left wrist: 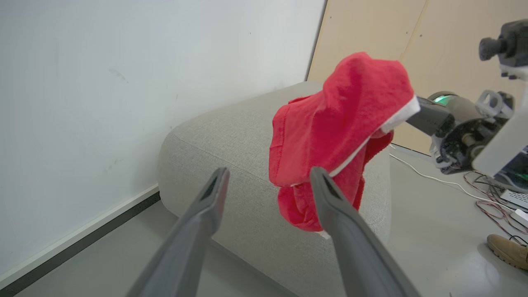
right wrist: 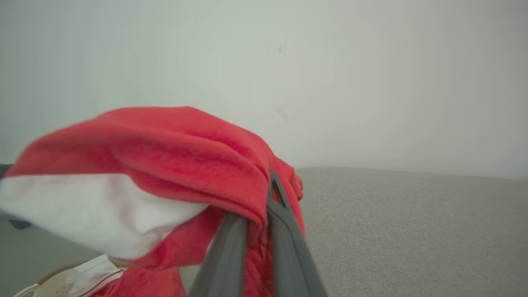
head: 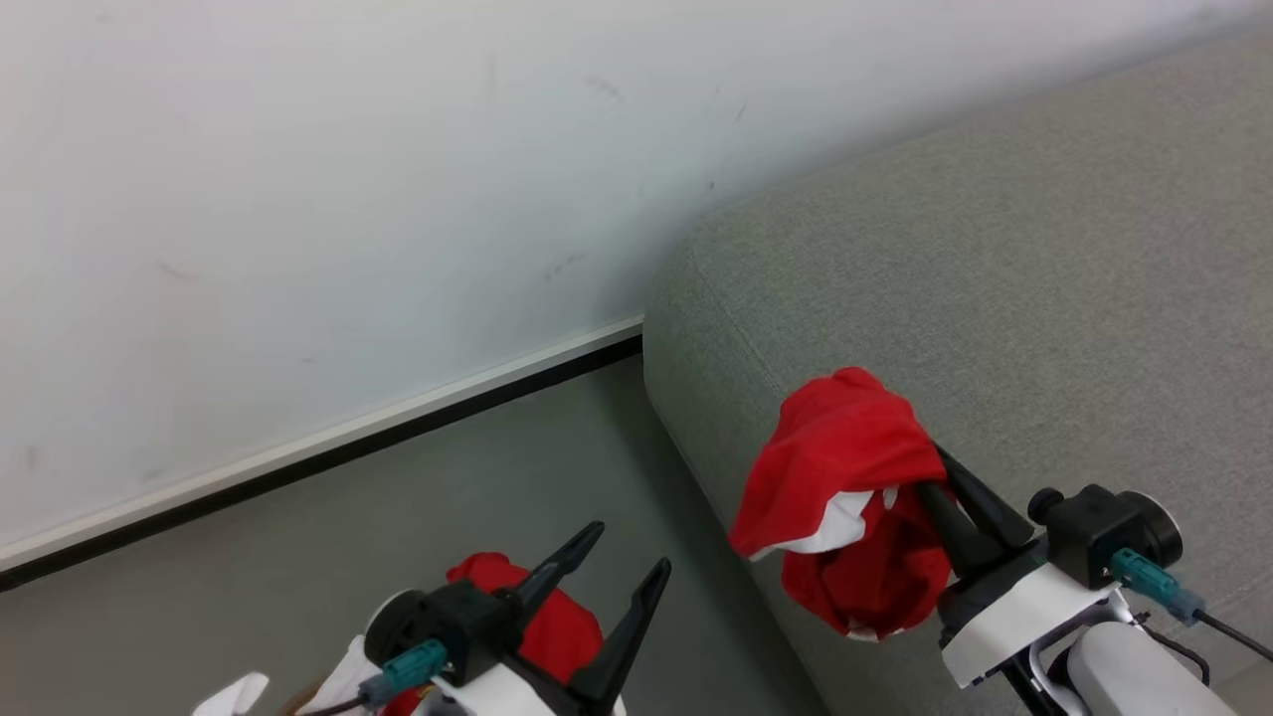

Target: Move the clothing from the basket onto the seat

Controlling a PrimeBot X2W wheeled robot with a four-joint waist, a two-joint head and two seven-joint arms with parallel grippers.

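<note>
Head view, 7 o'clock: left claw [head: 630, 547] has its fingers spread wide with nothing between them, above the floor [head: 448, 517]. More red clothing [head: 542, 612] sits right behind it. In the right wrist view a bit of the basket [right wrist: 49, 284] shows at 7 o'clock, so that load isn't done.

Centre, about 5 o'clock: one red garment [head: 840, 447] with a white panel hangs bunched in the air, touching nothing but the fingers. It sits at the rounded corner of the seat [head: 1044, 249], level with the front edge. From the left wrist view I can't tell whether it is over the cushion top or just outside it.

Right, 4 o'clock: right claw [head: 945, 487] is clamped on a fold of the garment, one fingertip buried in the cloth. The right wrist view shows the fabric draped over the left finger only.

Risks, my read:
- Release here and the garment likely slides down the corner onto the floor, since the bulk hangs on the outboard side. Carry further toward 2 o'clock first.
- Cloth draped over the one finger may snag on opening and drag back with the arm.
- The pinch holds one fold only, so a fast swing could shake it loose.
- The left claw is near the hanging hem, so a collision or tangle is possible if both arms move.
</note>
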